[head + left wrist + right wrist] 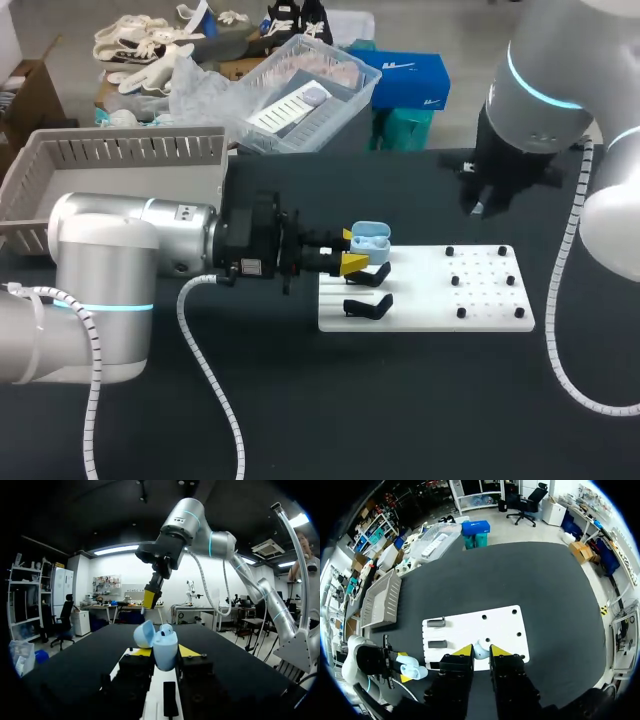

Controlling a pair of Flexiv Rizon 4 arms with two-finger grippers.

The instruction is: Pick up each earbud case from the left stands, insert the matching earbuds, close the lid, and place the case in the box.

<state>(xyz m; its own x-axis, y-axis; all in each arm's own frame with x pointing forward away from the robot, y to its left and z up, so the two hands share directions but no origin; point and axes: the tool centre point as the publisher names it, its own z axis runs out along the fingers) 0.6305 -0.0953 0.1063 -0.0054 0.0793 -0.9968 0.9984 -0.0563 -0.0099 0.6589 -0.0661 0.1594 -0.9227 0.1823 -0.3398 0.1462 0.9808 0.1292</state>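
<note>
One light-blue plastic earbud case [370, 238], lid open, one earbud [167, 628] seated, pinched in left claw [352, 250] at white peg board's [480, 300] left edge, beside two black stands [368, 275]. The right claw [481, 655] pinches one pale loose earbud [479, 649] above the board.

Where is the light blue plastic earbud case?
Head view, slightly right of centre: the earbud case, lid open, held between the left gripper's yellow tips over the white board's left edge, by the black stands.

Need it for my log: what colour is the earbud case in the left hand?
The earbud case is light blue; the left wrist view shows it best.
</note>
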